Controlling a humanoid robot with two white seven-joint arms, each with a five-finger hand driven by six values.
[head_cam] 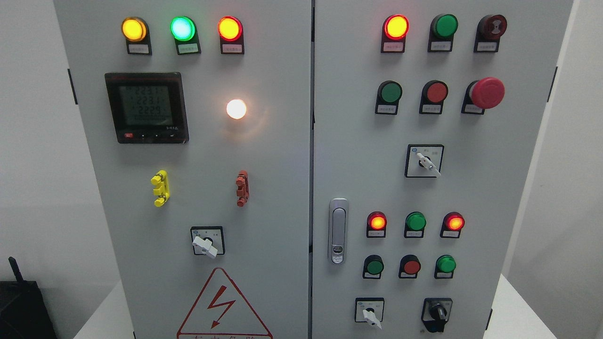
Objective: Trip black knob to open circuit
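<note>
Head view, straight onto grey two-door metal control cabinet [282, 188]. Black rotary knob [436, 313] low on right door, well below and right of silver door latch [338, 230], just right of white-handled selector switch [370, 314]. No robot hand showing anywhere, so finger state impossible to tell. Best approach, judging from here: come in low on right, pinch black grip squarely, twist cleanly, steer clear of neighbouring white selector.

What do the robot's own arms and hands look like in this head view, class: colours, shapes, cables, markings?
Nothing can be described: neither arm nor hand shows in this view. Only the grey control cabinet fills it, with the black knob at its lower right untouched.
</note>
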